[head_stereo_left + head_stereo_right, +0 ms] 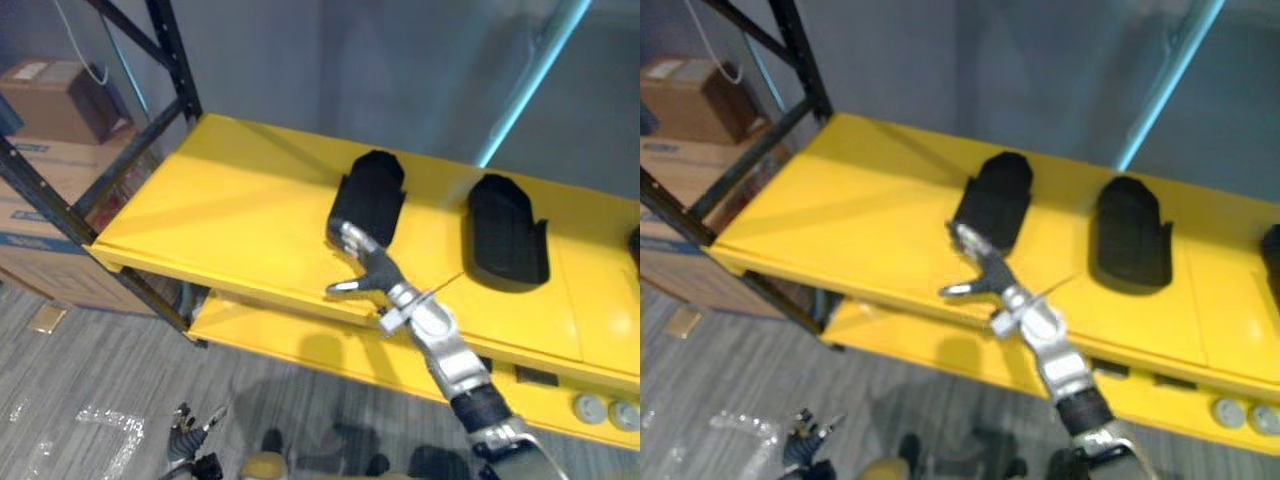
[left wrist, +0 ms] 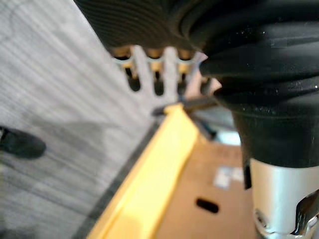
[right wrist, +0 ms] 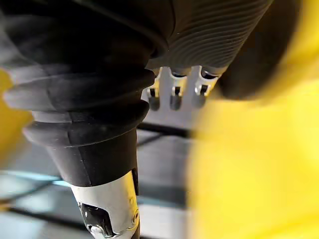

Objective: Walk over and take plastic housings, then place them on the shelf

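Observation:
Two black plastic housings lie on the yellow top shelf (image 1: pixel 230 190), one in the middle (image 1: pixel 370 195) and one further right (image 1: pixel 508 240). The edge of a third (image 1: pixel 635 250) shows at the far right. My right hand (image 1: pixel 365 262) reaches over the shelf's front edge, fingers straight and thumb spread, with its fingertips at the near end of the middle housing (image 3: pixel 259 55). It holds nothing. My left hand (image 2: pixel 144 69) hangs low above the floor beside the shelf's yellow edge, fingers relaxed and empty.
Black rack uprights (image 1: pixel 170 50) frame the shelf's left end, with cardboard boxes (image 1: pixel 50 100) stacked behind them. A lower yellow shelf (image 1: pixel 300 335) carries grey round parts (image 1: pixel 590 408) at the right. A teal strip of light shows behind. Crumpled plastic film (image 1: pixel 100 425) lies on the floor.

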`<state>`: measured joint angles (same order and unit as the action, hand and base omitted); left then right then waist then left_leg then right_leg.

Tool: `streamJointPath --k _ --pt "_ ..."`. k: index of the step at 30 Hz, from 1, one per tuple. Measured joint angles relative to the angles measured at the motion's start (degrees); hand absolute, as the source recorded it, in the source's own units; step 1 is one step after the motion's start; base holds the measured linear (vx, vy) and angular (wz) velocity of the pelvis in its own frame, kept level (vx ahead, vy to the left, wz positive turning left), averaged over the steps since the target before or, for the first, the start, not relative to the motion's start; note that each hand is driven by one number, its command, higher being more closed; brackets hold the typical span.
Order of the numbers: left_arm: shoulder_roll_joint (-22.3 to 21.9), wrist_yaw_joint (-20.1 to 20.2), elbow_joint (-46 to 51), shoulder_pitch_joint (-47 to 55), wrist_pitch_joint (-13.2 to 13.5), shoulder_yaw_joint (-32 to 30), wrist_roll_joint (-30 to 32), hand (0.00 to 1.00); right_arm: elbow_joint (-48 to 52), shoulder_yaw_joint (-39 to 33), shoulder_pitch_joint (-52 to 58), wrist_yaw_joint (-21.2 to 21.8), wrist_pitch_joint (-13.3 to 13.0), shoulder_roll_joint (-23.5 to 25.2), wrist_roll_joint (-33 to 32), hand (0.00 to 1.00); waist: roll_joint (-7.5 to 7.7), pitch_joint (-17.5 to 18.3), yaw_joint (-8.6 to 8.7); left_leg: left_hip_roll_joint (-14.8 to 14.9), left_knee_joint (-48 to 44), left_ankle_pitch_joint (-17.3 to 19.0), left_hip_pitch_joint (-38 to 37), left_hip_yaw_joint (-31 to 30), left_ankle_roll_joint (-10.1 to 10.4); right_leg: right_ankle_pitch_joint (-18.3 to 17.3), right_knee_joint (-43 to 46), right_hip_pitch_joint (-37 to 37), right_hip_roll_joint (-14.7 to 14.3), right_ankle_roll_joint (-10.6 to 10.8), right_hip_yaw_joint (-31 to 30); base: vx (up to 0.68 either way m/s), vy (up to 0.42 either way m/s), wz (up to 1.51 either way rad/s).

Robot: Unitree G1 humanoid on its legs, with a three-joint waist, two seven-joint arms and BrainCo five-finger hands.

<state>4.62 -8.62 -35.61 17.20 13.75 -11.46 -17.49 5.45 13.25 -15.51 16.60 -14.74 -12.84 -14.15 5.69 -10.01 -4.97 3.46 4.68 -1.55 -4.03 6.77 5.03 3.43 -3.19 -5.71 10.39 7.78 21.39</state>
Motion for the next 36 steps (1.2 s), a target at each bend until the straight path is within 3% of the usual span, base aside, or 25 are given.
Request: streamJointPath --k 4,9,12,14,17,20,26,31,36 --pt "-0.7 0.0 -3.1 -2.1 0.4 -3.5 0.0 0.00 7.9 -7.2 3.2 -1.2 -3.6 0.0 -1.2 0.00 1.23 1.4 2.17 0.1 0.0 0.1 -0.7 3.4 0.1 0.4 0.1 0.7 0.0 0.0 -1.9 0.02 0.010 -0.25" --pt "-1.5 0.0 -8.6 -4.1 0.4 -4.3 0.0 0.00 13.7 -13.6 10.2 -5.7 -5.5 0.1 -1.9 0.00 -0.07 4.2 3.57 0.2 0.0 1.2 -2.0 6.7 -0.2 0.9 0.1 1.5 -0.4 -0.1 -5.0 -0.03 0.008 -0.35" --pt "-3.0 0.0 -11.0 -4.5 0.0 -4.1 0.0 0.00 13.7 -18.4 15.9 -11.6 -4.9 1.2 -1.4 0.00 -1.23 5.8 5.22 0.2 0.3 2.0 -3.0 8.4 0.0 0.9 0.3 1.5 -0.4 -0.1 -6.9 -0.05 0.018 -0.30" --pt "-3.2 0.2 -12.5 -4.6 -0.6 -3.1 0.4 0.00 12.5 -20.9 19.5 -16.5 -2.4 2.6 0.5 0.00 -1.88 6.6 6.17 0.5 0.3 2.3 -3.4 9.5 0.1 0.7 0.4 1.7 -0.5 -0.2 -7.9 -0.03 0.007 -0.34" --pt "-3.0 0.3 -14.0 -5.2 -2.6 -0.4 0.8 0.00 2.4 -27.5 24.8 -26.1 1.5 6.4 -0.9 0.00 -2.31 6.9 7.52 1.2 0.3 2.5 -4.4 12.1 0.5 0.5 0.4 2.3 -1.5 -0.6 -10.4 -0.02 -0.020 -0.39" --pt "-2.8 -0.1 -15.6 -5.4 -5.7 2.4 2.4 0.00 -2.4 -33.1 28.7 -32.7 2.2 9.0 -0.9 0.00 -3.46 7.0 8.81 1.7 0.3 3.0 -5.1 15.8 0.9 1.1 0.5 3.8 -2.4 -0.9 -13.9 0.00 -0.007 -0.54" --pt "-1.4 0.1 -20.2 -5.7 -11.1 3.9 4.2 0.00 -6.7 -36.5 32.8 -34.4 2.0 9.5 0.2 0.00 -3.98 6.9 12.24 3.4 0.0 5.2 -10.3 25.7 2.9 2.0 -0.3 4.5 -5.7 -1.5 -22.4 0.02 -0.004 -0.83" --pt "0.8 1.1 -22.1 -7.2 -16.4 4.0 6.8 0.00 -14.7 -35.4 32.9 -34.5 1.9 9.4 3.4 0.00 -4.49 6.0 12.57 4.9 -0.8 6.3 -12.6 32.7 4.6 3.8 -0.7 5.6 -6.4 -2.3 -19.1 -0.01 -0.047 -0.73" --pt "0.4 2.8 -23.8 -9.3 -18.0 4.1 9.1 0.00 -20.4 -31.7 32.3 -35.5 -0.6 9.4 4.4 0.00 -5.73 4.6 12.61 6.2 -1.6 7.2 -14.0 34.8 5.7 4.0 -0.8 5.5 -7.9 -2.6 -19.9 -0.01 -0.046 -0.20"
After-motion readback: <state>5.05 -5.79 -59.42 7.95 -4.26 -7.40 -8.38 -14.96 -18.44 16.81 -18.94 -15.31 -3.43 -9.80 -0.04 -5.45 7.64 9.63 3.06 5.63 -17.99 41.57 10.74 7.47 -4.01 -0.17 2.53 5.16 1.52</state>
